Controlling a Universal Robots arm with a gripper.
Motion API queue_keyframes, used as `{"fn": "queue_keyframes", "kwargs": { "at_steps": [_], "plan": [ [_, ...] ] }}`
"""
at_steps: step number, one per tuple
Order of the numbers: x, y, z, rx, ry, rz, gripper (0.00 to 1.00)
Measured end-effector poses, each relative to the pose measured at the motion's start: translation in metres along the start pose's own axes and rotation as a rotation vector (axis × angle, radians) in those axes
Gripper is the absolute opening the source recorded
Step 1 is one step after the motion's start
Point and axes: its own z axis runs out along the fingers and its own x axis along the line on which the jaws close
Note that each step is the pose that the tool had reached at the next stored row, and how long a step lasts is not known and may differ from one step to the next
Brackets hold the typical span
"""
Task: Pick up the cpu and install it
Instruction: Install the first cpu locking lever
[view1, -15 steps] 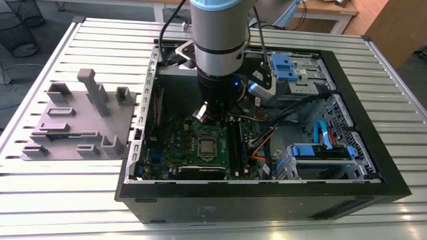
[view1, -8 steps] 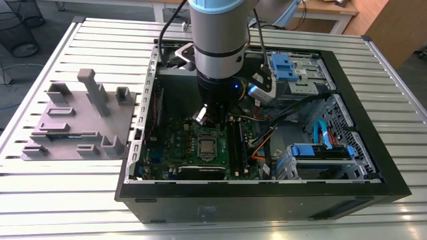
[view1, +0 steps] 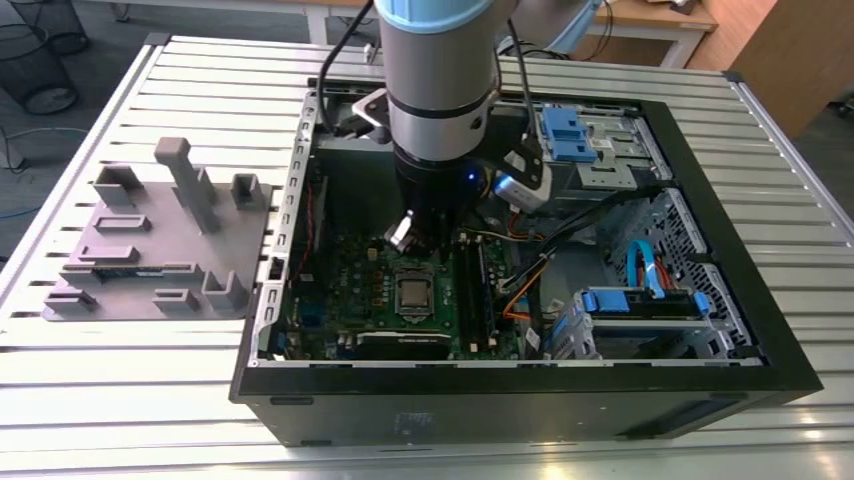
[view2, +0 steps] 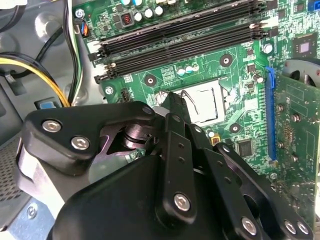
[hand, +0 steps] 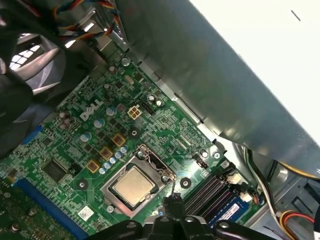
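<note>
One small flat square cpu with a dull silver-grey metal lid (hand: 132, 185) already lies inside the square metal-framed socket (hand: 138, 177) on the green motherboard (hand: 95, 135), level with the frame; in the exterior view it shows as a pale square (view1: 415, 293) near the board's middle. The black jointed gripper (hand: 172, 199) hangs close above the socket's edge, at about four o'clock from the chip in the first wrist view. Its slim fingers meet at a narrow tip with nothing between them, so they look closed and empty, touching neither chip nor frame as far as can be seen.

As a judgement, the chip is light, stiff and flat, its smooth lid slippery, and its underside contacts fragile; the two opposite edges of the lid are the place to take hold, never the face below. The socket frame is thin pressed steel with a wire lever. At roughly three o'clock run long black plastic memory slots (hand: 205, 192). The black steel computer case (view1: 534, 410) stands on a ribbed aluminium table (view1: 120, 390).
</note>
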Motion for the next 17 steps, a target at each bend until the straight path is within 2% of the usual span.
{"fn": "queue_keyframes", "kwargs": {
  "at_steps": [9,17],
  "plan": [
    [0.0009,0.0009,0.0106,0.0088,0.009,0.043,0.11],
    [0.0014,0.0008,0.0135,0.0126,0.013,0.061,0.11]
  ]
}}
